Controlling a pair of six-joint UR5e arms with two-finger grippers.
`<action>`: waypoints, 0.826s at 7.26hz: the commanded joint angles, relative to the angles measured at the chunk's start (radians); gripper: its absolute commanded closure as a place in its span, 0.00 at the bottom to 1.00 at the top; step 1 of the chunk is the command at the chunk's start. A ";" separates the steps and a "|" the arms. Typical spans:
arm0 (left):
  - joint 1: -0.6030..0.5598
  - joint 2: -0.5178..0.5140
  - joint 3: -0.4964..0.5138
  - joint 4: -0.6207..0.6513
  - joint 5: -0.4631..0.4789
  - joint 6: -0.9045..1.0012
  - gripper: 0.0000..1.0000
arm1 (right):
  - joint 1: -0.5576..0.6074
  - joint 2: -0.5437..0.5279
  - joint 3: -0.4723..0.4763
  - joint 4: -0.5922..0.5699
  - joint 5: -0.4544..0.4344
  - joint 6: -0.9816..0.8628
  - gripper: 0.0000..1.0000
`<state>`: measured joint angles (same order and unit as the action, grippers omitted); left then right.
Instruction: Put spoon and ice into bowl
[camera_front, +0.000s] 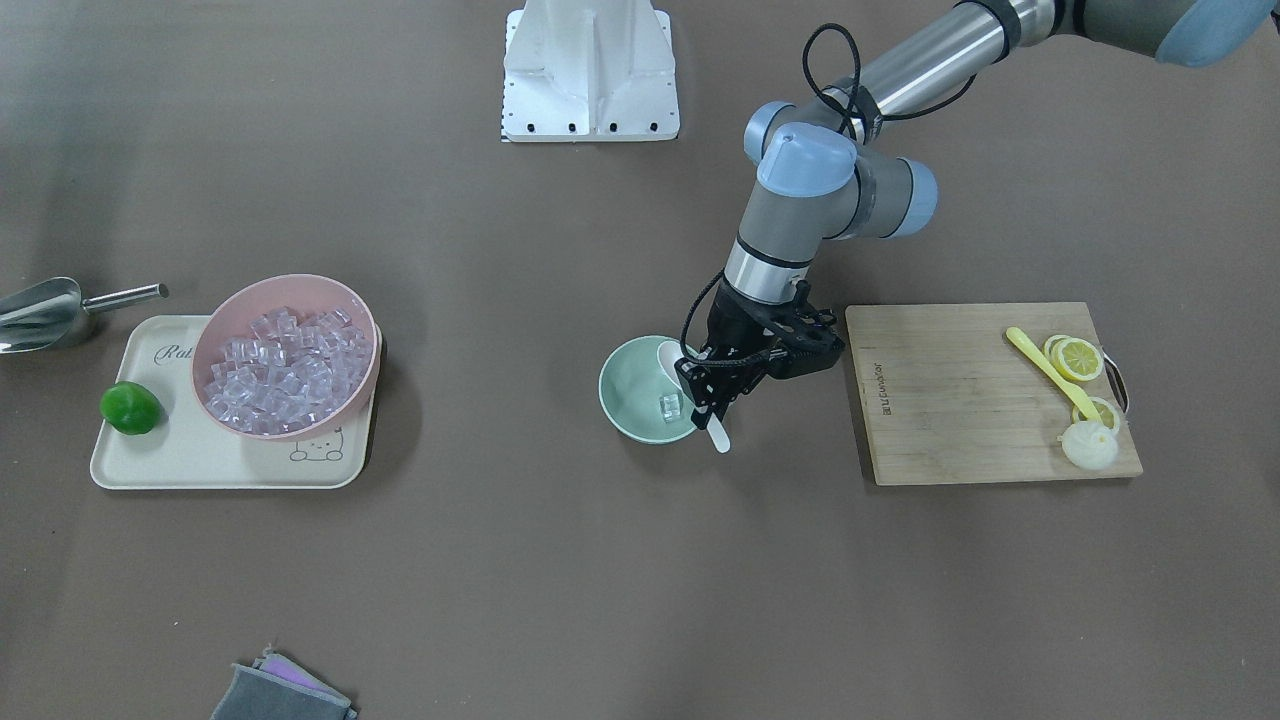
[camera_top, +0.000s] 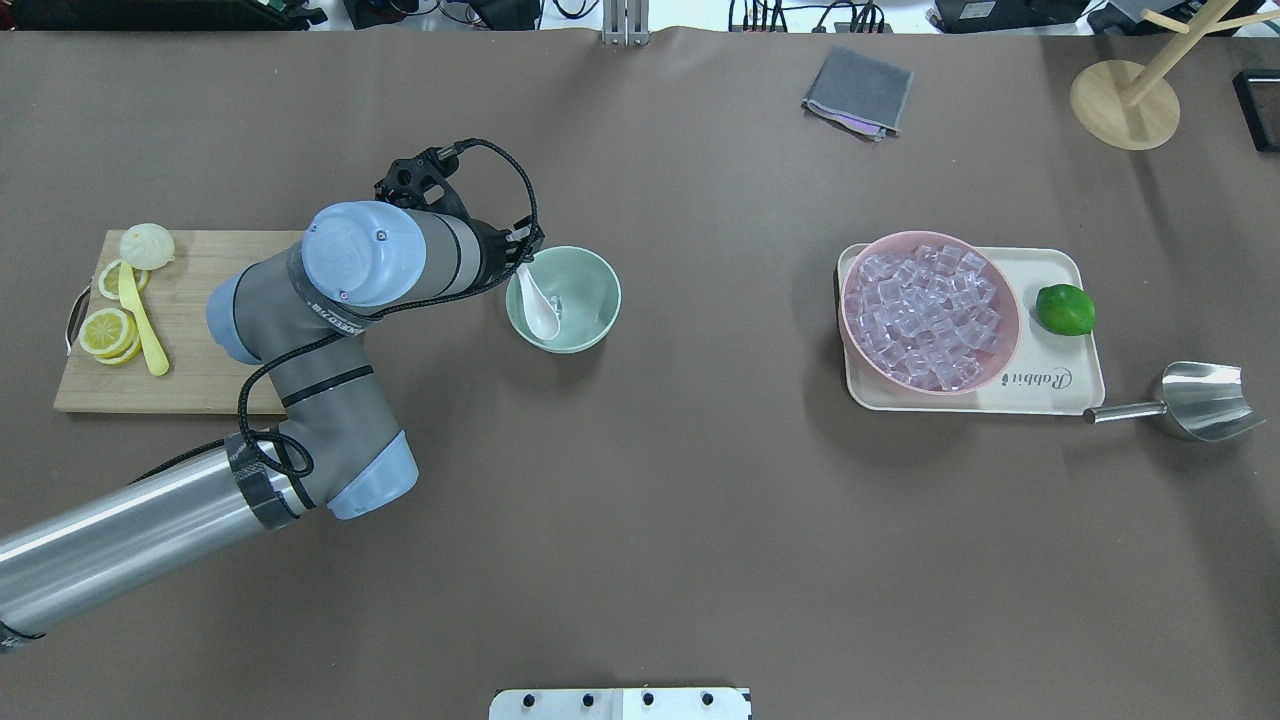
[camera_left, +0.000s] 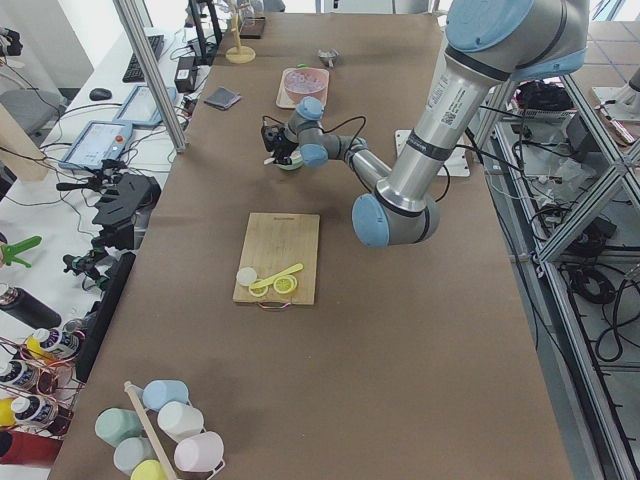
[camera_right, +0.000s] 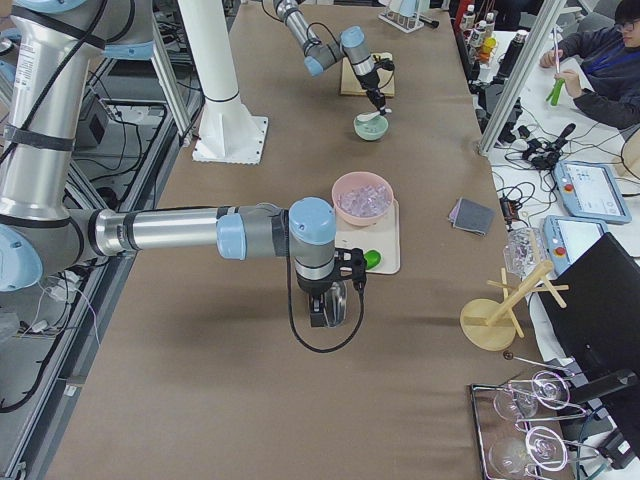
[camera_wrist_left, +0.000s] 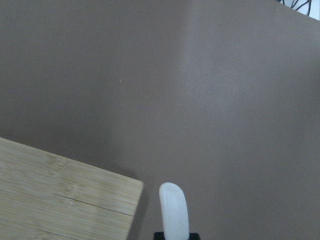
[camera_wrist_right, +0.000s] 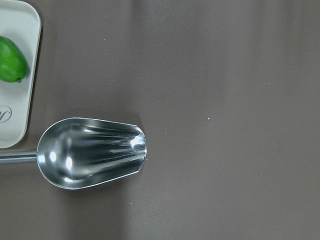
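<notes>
Over the bowl (camera_front: 628, 392) rim, left tool (camera_front: 712, 400) clamped on spoon (camera_front: 719, 437) handle, ice (camera_front: 670, 404) inside, right tool (camera_right: 322, 316) open and empty

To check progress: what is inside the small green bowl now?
Inside the bowl are one clear ice cube and the scoop of the white spoon, whose handle sticks over the rim in the left gripper. The bowl floor under the scoop is covered.

The spoon (camera_top: 540, 305) is glossy white, ceramic or hard plastic; I cannot tell which. The bowl (camera_top: 592, 283) looks matt and smooth, the ice (camera_front: 670, 404) clear and glassy. The scoop (camera_wrist_right: 92, 152) is polished, ribbed metal. The board (camera_front: 960, 400) is grained wood, the bench (camera_front: 600, 580) matt brown.
</notes>
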<state>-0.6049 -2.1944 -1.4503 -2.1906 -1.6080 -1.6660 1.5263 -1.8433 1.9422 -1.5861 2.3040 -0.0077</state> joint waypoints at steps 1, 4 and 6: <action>0.005 -0.001 -0.005 0.000 0.008 0.056 0.03 | 0.000 0.001 -0.002 0.000 0.000 0.000 0.00; -0.027 0.027 -0.057 0.009 -0.050 0.219 0.02 | 0.000 -0.001 -0.009 0.000 0.000 0.000 0.00; -0.180 0.172 -0.158 0.059 -0.276 0.408 0.02 | -0.002 -0.001 -0.014 0.000 0.000 0.002 0.00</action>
<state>-0.6958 -2.1035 -1.5515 -2.1652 -1.7564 -1.3820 1.5254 -1.8438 1.9315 -1.5861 2.3040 -0.0067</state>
